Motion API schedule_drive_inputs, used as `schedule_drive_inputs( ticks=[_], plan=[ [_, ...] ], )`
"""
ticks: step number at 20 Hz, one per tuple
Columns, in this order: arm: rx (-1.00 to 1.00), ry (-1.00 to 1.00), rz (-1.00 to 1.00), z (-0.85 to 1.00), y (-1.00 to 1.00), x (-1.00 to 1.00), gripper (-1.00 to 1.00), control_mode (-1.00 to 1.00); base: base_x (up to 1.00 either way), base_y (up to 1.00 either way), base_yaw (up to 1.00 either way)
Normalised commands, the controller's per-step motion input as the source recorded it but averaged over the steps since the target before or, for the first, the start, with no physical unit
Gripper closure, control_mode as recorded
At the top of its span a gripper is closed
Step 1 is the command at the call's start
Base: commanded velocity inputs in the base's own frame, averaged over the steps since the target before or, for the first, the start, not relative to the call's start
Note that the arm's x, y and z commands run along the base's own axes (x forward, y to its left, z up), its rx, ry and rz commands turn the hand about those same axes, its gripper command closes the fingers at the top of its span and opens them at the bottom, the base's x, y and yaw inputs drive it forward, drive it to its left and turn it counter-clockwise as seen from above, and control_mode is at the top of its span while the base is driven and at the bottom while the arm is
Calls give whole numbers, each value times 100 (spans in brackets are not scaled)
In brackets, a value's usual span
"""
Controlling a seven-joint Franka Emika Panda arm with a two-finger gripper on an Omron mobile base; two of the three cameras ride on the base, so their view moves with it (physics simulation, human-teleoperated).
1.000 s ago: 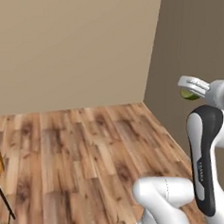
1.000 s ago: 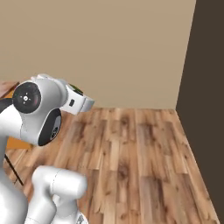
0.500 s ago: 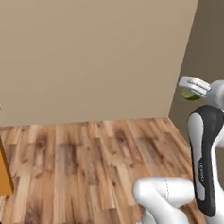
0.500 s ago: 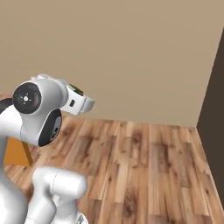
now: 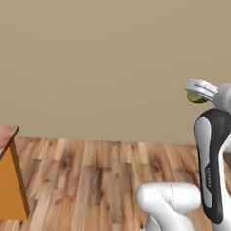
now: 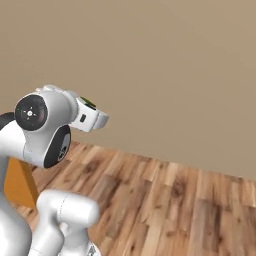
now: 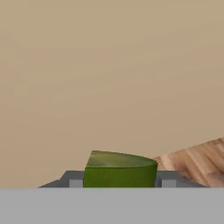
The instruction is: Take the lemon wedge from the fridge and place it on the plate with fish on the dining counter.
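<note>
I am in the carrying step: the lemon wedge [image 7: 120,169] sits clamped between my pincer [image 7: 119,178] fingers at the bottom centre of the hand view, and it shows as a green-yellow bit under the pincer [image 5: 199,92] at the upper right of the left base view. A corner of the dining desk [image 5: 0,143], with its marbled top and orange front, shows at the lower left of that frame, and the wood floor [image 6: 190,200] lies between. I judge the plate with fish to be farther along that desk, out of frame. The next move calls for driving on toward the desk, keeping the grip firm, then finding the plate.
</note>
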Motion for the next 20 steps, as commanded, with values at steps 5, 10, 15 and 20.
schedule_drive_inputs(
  ticks=[5,10,15,20],
  plan=[
    [0,0,0,0,0,0,100,100,100,0,42],
    [0,0,0,0,0,0,100,100,100,0,51],
    [0,0,0,0,0,0,100,100,100,0,55],
    [0,0,0,0,0,0,100,100,100,0,56]
  ],
)
